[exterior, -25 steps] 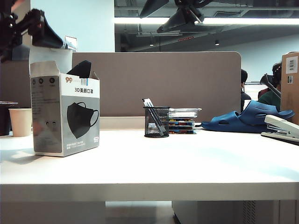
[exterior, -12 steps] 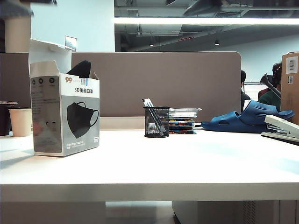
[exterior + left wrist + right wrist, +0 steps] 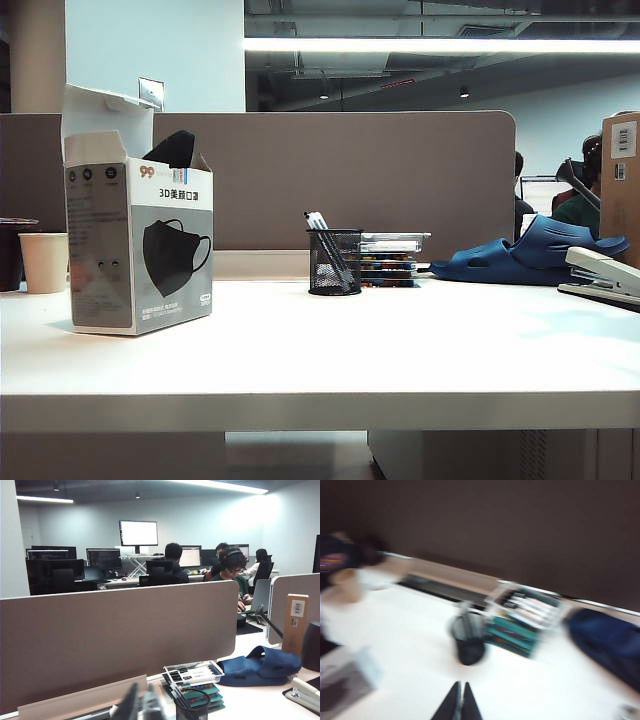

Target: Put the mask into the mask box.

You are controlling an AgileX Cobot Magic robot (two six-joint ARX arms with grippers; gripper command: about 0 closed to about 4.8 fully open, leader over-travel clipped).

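White bench [image 3: 400,350], grey partition [image 3: 340,180] along its rear edge. Mask box [image 3: 140,245] stands upright at the left of the bench in the exterior view, top flaps open. Mask [image 3: 175,148] sits in the box's open top, its black upper part poking above the rim. Blue foam sandal [image 3: 530,255] far right, stapler [image 3: 605,275] just in front of it. Stack of flat cases [image 3: 390,260] at mid-bench, mesh pen cup [image 3: 335,260] just beside it. Paper cup [image 3: 44,262] behind the box at the left edge. No arm in the exterior view. Left tool [image 3: 142,707]: blurred, raised near the partition, fingers pressed together, empty. Right tool [image 3: 459,702]: high above the bench near the pen cup, tips pressed together, nothing held; view smeared.
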